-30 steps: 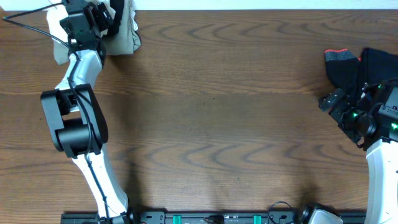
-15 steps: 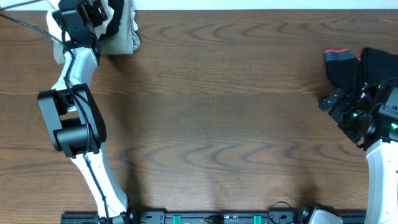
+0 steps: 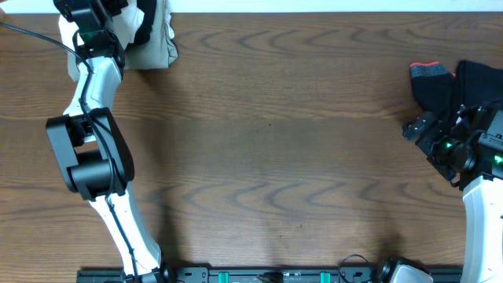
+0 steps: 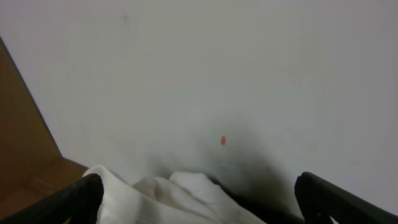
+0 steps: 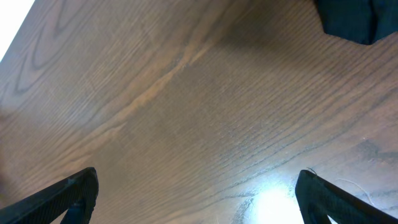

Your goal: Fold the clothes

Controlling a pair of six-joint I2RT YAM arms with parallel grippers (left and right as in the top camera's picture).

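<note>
Released and spread wide, the left end effector (image 4: 208,200) hangs at the far left corner of the bench (image 3: 275,141), with nothing between its dark fingers (image 4: 78,200). Its wrist view shows rumpled white cloth (image 4: 165,191) low between those fingers, though whether they touch it cannot be told. That cloth belongs to the pale heap of clothes (image 3: 156,39) bunched against the far edge. The heap shows a cream or khaki fold toward the middle of the bench, a dark piece (image 3: 141,27) tucked in it, and a white flap (image 3: 74,67) sticking out on the other side of the arm. The right end effector (image 5: 202,194) is likewise released and holds nothing, poised over bare wood at the right edge. The black clothes (image 3: 460,82) lie just beyond it, piled at the far right; one piece there has a red band (image 3: 428,65) along its end. A corner of that black pile (image 5: 351,18) shows at the top of the right wrist view, apart from the fingers. Between the two piles stretches the brown wood-grain bench top. Behind the left heap rises a plain pale surface (image 4: 249,74) marked with one small red spot (image 4: 223,140).
</note>
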